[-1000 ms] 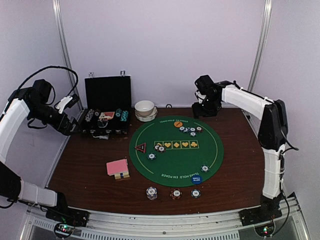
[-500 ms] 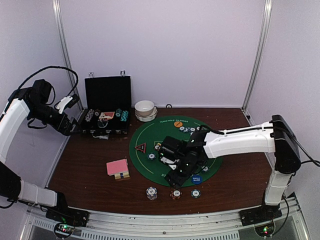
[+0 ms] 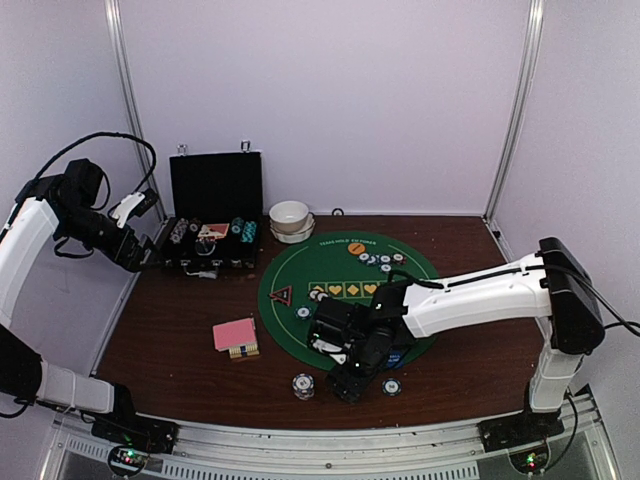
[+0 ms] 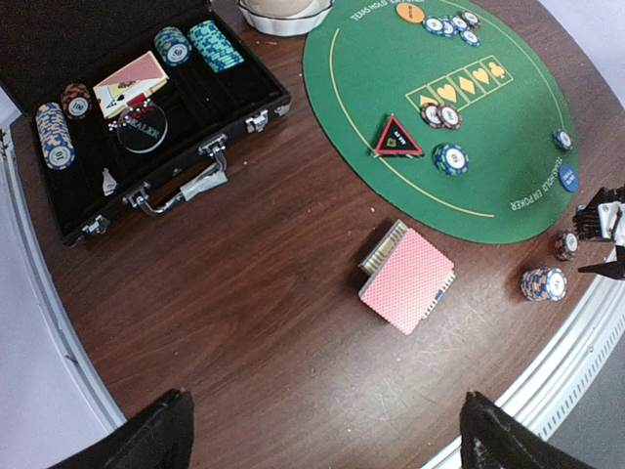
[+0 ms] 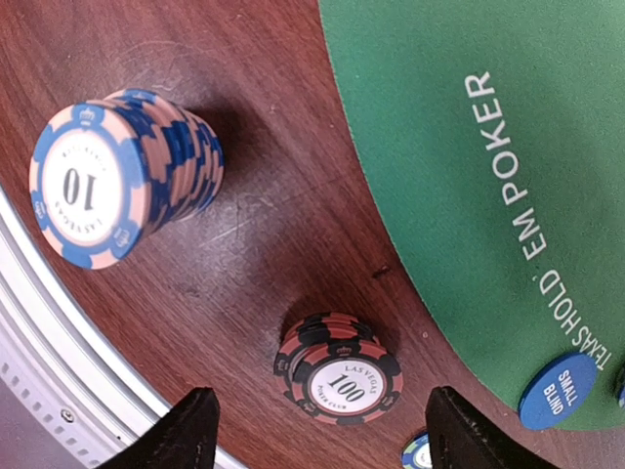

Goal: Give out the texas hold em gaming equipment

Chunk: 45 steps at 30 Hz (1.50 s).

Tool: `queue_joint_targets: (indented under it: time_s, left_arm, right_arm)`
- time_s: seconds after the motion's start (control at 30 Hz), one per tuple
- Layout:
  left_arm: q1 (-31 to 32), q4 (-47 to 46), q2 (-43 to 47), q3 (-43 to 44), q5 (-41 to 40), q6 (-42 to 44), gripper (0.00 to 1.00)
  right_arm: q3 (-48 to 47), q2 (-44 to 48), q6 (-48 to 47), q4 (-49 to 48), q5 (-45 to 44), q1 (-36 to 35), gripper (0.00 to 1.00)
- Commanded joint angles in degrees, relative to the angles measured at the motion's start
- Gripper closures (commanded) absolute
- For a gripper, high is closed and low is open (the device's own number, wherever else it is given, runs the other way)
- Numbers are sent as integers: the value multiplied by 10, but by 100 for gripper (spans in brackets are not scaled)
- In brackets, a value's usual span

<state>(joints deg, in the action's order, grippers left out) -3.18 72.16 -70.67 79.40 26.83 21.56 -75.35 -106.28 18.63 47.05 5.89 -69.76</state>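
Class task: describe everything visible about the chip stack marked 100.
The chip stack marked 100 is a short pile of round chips with salmon-red and black striped edges and a white centre printed LAS VEGAS. It looks like plastic. It stands upright on the brown table, just off the green mat, between the right gripper's open fingers, which do not touch it.

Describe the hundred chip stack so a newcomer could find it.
Find the round green mat, then the bare wood off its near edge. It's the short red-and-black stack marked 100; the taller neighbouring stack is blue-striped and marked 10.
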Motion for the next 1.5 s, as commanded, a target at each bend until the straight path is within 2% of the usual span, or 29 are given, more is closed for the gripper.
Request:
queue_joint_targets:
  time_s: [0.0,0.43,0.8,1.2,1.33,1.47]
  left_arm:
    - [-4,3,8,7,4,6,3]
    - [-4,3,9,5,2,6,2]
    - [-4,3,11,4,1,6,2]
    - [-4,3,13,4,1,6,2]
    - [-4,3,15,4,-1,8,2]
    - [-4,3,15,4,0,8,2]
  right_arm:
    - [10,-10,4,-7,8,1,28]
    - [14,-20,3,-9,16,2,34]
    - [3,-24,-2,0,12,3,49]
    - [-16,-28,-15,25,-12,5,49]
    - [-16,-37,-17,23,-10,5,42]
    - [-17,-41,-18,17,0,5,41]
